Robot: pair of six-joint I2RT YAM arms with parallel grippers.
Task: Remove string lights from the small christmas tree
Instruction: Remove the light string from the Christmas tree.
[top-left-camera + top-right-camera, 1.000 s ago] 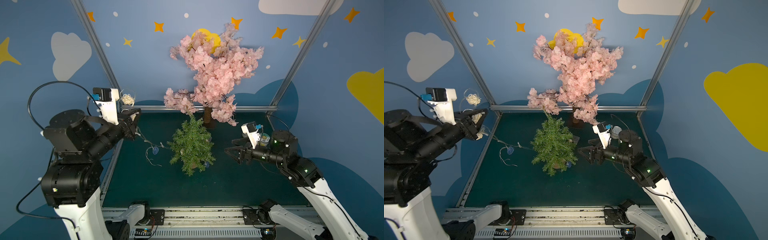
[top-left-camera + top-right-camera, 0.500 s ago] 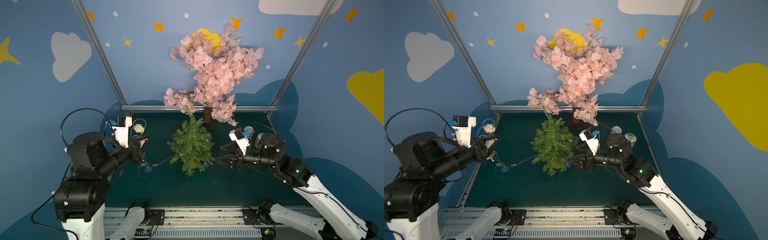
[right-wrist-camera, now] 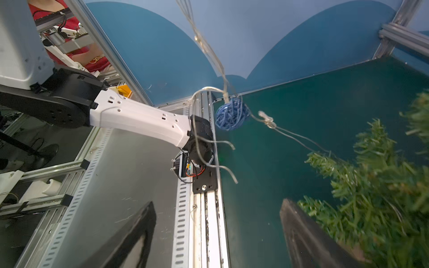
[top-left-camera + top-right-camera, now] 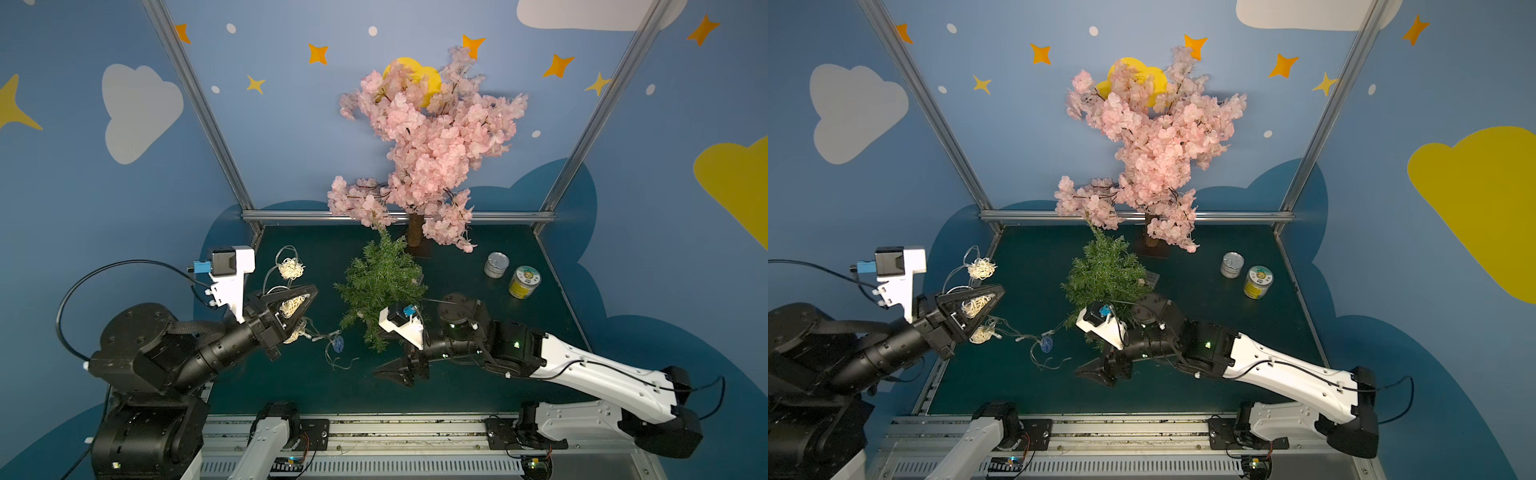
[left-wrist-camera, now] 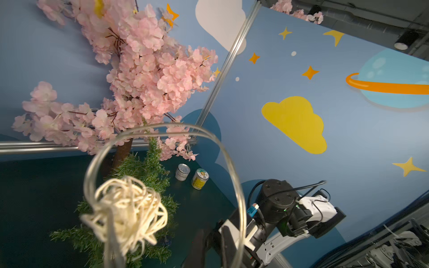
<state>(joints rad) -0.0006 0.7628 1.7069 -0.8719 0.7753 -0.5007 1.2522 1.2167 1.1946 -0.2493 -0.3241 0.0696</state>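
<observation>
Lights [image 4: 338, 344] mostly off tree [image 4: 382, 286]; strand hangs from left gripper [image 4: 311, 291], clamped on it beside tree, far end caught in low branches. Right gripper [image 4: 384, 371] wide, empty, in front of tree. Should pinch wire at snag and pull outward gently so tree stays up.

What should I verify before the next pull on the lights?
1. Left end effector shut on the string lights: ok.
2. Right end effector open and empty: ok.
3. Wire free of the small christmas tree: not ok, it runs into the lower branches.
4. Tree standing: ok.
5. String's far end: cannot tell, hidden in the needles.
6. Silver can and yellow jar apart from both arms: ok.
</observation>
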